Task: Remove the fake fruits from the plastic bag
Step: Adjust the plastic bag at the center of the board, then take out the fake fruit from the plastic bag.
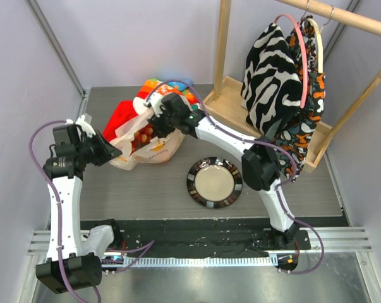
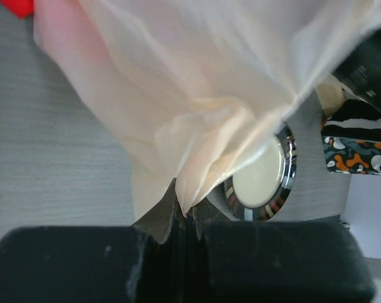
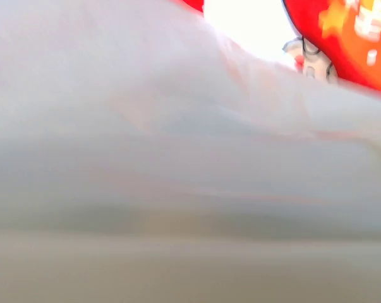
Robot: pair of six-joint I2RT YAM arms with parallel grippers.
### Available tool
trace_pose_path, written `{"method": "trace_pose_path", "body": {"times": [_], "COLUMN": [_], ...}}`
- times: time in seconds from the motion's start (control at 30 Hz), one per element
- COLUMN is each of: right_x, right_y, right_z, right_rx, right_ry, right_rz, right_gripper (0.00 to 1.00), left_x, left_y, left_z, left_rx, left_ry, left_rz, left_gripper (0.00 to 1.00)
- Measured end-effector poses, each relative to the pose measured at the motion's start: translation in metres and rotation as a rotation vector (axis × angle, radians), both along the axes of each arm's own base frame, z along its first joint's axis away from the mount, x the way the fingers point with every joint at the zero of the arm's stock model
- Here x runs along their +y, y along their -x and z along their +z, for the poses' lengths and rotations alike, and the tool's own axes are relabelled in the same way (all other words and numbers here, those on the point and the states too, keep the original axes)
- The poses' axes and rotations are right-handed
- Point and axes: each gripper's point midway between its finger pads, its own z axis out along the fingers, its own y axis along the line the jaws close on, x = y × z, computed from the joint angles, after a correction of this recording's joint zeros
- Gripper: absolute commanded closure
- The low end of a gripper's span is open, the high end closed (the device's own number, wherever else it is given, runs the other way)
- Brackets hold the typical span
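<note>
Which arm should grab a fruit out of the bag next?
Right. The right gripper sits at the plastic bag's mouth, just above the fake fruits. The left gripper is shut on the bag's edge, holding it, so it isn't free.

Crinkled, translucent cream plastic bag (image 1: 153, 151), orange-printed, slumped on the desk (image 1: 146, 189) at 10 o'clock of its centre; red fake fruits (image 1: 141, 134) show inside its open mouth.
</note>
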Motion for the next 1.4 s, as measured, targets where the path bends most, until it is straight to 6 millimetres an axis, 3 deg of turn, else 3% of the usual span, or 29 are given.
{"method": "trace_pose_path", "body": {"times": [0.07,0.2,0.3,0.37,0.47,0.67,0.8,0.97,1.1,1.17,1.33,1.4], "right_x": [-0.023,-0.061,-0.062,-0.056,-0.051,-0.04,-0.026,-0.002,0.015,0.019,0.021,0.019], "right_y": [0.015,0.089,0.131,0.143,0.134,0.067,0.042,0.049,0.058,0.061,0.063,0.064], "right_z": [-0.015,-0.053,-0.07,-0.073,-0.067,-0.04,-0.038,-0.066,-0.07,-0.075,-0.097,-0.097], "right_rx": [0.044,0.17,0.224,0.226,0.204,0.142,0.167,0.29,0.341,0.355,0.387,0.393], "right_ry": [0.034,0.145,0.192,0.204,0.194,0.095,0.028,-0.029,-0.071,-0.072,-0.043,-0.035], "right_rz": [0.006,0.088,0.167,0.2,0.194,0.07,0.047,0.086,0.116,0.119,0.105,0.102], "right_gripper": [0.33,0.33,0.32,0.31,0.3,0.19,0.12,0.12,0.16,0.19,0.15,0.23], "left_x": [0.002,0.002,0.003,0.002,0.001,-0.001,-0.001,-0.001,-0.001,-0.001,-0.001,-0.001], "left_y": [0.004,0.007,0.004,0.001,-0.002,-0.007,-0.011,-0.014,-0.014,-0.014,-0.014,-0.015], "left_z": [-0.017,-0.031,-0.029,-0.029,-0.031,-0.034,-0.037,-0.041,-0.041,-0.041,-0.041,-0.04], "left_rx": [0.053,0.1,0.091,0.089,0.099,0.112,0.124,0.134,0.135,0.135,0.133,0.133], "left_ry": [0.004,0.022,0.027,0.031,0.05,0.069,0.077,0.082,0.081,0.08,0.078,0.078], "left_rz": [0.016,0.034,0.038,0.038,0.038,0.03,0.024,0.019,0.018,0.018,0.016,0.016], "left_gripper": [1.0,1.0,1.0,1.0,1.0,1.0,0.99,0.99,0.99,0.99,0.99,0.99]}}
